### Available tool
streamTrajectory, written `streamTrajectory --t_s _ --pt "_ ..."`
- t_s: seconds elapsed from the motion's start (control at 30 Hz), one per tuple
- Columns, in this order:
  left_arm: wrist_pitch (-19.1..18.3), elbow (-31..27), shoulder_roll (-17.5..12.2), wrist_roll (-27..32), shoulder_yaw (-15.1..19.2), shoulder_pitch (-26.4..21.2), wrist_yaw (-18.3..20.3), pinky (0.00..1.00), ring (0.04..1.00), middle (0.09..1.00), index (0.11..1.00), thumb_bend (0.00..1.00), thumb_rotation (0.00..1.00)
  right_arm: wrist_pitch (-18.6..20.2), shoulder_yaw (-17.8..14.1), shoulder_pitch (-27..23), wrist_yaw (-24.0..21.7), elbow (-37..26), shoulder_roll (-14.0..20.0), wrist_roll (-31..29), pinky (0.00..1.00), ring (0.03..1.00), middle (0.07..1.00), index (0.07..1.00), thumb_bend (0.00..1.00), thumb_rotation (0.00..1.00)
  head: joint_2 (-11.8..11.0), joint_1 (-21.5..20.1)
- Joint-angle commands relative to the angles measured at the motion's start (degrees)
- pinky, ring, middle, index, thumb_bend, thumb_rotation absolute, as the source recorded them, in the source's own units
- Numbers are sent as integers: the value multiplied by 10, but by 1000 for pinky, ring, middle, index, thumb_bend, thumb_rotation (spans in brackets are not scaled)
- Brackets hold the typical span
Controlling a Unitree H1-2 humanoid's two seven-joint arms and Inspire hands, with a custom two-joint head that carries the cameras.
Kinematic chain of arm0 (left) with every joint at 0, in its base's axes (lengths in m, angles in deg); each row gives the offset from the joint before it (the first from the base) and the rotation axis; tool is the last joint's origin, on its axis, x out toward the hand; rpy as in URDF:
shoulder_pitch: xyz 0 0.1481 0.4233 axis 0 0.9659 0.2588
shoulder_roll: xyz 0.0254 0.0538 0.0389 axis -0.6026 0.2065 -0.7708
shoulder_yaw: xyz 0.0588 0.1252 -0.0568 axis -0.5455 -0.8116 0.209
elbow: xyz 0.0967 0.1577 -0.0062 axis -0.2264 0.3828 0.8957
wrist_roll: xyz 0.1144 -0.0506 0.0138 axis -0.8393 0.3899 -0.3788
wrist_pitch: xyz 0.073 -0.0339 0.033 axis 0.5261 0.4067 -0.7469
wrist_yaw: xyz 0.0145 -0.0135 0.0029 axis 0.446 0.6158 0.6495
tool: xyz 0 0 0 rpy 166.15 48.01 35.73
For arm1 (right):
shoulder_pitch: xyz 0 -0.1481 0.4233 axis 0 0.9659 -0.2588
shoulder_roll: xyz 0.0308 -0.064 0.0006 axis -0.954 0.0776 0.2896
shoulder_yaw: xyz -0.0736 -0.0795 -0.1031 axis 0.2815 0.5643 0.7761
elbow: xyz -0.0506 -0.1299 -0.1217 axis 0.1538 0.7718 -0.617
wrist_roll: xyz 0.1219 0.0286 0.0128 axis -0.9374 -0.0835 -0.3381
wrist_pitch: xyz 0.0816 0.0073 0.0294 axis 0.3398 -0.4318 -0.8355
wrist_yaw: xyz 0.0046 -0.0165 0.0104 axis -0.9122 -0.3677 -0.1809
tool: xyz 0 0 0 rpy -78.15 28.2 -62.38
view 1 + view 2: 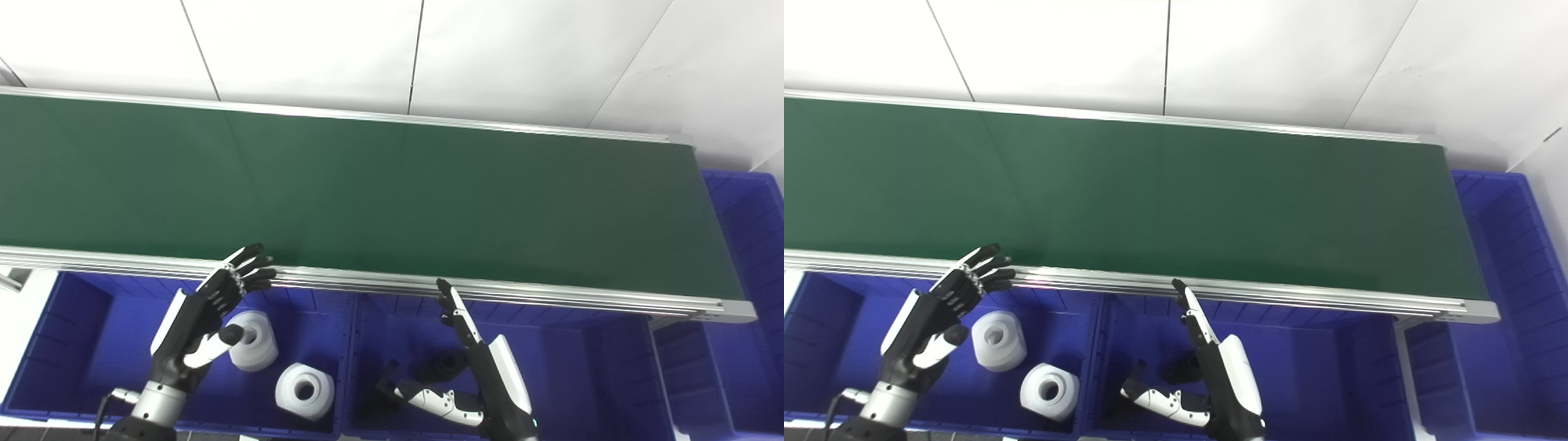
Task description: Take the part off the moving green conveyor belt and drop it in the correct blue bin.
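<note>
The green conveyor belt (380,196) runs across the view and carries no part that I can see. My left hand (208,312) is open and empty, raised over the left blue bin (79,343), fingertips at the belt's near rail. That bin holds two white spool-shaped parts (254,349) (304,390). My right hand (471,367) is open and empty over the middle blue bin (582,367), fingers pointing up toward the rail. A black part (442,366) lies in that bin beside the hand.
The aluminium rail (551,294) edges the belt's near side above the bins. A third blue bin (747,245) stands past the belt's right end. A white wall is behind the belt.
</note>
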Motion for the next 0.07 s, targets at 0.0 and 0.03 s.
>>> streamTrajectory --t_s 0.0,0.03 --pt "19 -8 10 10 15 -7 23 725 764 811 847 865 711 -3 4 -1 4 -10 -7 4 875 944 983 1000 770 601 -1 2" --pt "19 -7 14 9 21 -9 30 726 761 808 843 859 704 -2 4 -2 4 -10 -8 6 874 942 981 1000 768 601 -2 3"
